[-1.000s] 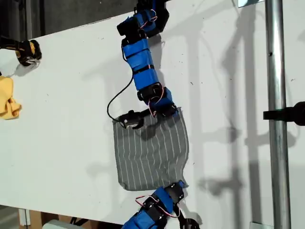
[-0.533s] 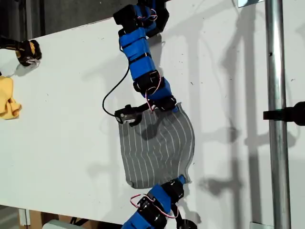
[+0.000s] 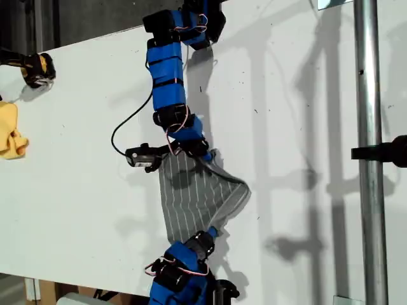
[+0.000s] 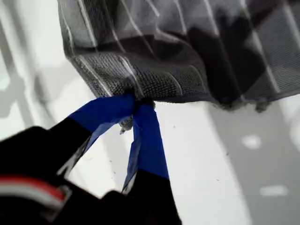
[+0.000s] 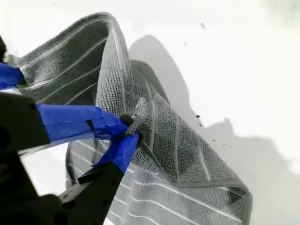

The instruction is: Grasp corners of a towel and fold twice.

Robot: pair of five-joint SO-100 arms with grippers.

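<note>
The grey white-striped towel (image 3: 191, 197) lies partly lifted and bunched on the white table (image 3: 82, 190). In the exterior view a blue arm from the top pinches one corner (image 3: 206, 154), and a blue arm from the bottom pinches another corner (image 3: 213, 231). The wrist views do not tell me which arm is which. My first gripper (image 4: 136, 104) is shut on a hemmed corner of the towel (image 4: 187, 47), which hangs off the table. My second gripper (image 5: 129, 129) is shut on a raised corner of the towel (image 5: 164, 140), which is folded over itself.
A yellow cloth (image 3: 11, 136) and a black-and-yellow object (image 3: 35, 68) sit at the exterior view's left edge. A metal pole (image 3: 369, 159) with a black clamp (image 3: 385, 151) stands at its right. A black cable (image 3: 121, 133) loops beside the top arm. The table's front edge runs along the bottom.
Both arms have swung toward the exterior view's left with their corners held. The towel's right edge has lifted and been pulled leftward, so the cloth has narrowed and bunched.
</note>
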